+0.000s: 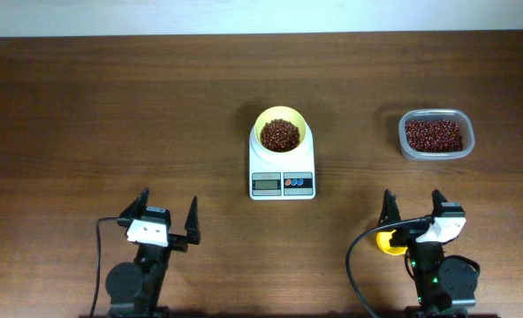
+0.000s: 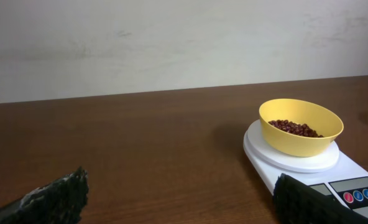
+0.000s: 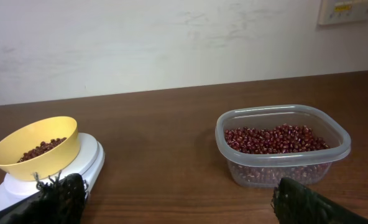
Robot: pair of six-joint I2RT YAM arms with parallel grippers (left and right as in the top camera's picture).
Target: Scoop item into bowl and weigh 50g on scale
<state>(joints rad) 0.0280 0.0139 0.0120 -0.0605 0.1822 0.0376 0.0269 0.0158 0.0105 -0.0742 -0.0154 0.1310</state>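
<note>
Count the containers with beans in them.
2. The yellow bowl sits on the scale at centre; the clear tub stands on the table off to the scale's right. The scoop under the right tool is mostly hidden.

The beans (image 1: 280,134) are dark reddish-brown, the bowl (image 2: 299,142) pale yellow, the scale (image 1: 261,163) white with a grey display (image 1: 265,184) and red and blue buttons (image 1: 299,184). The tub (image 3: 277,111) is clear; the table (image 1: 111,106) is dark brown, streaked with wood grain.
</note>
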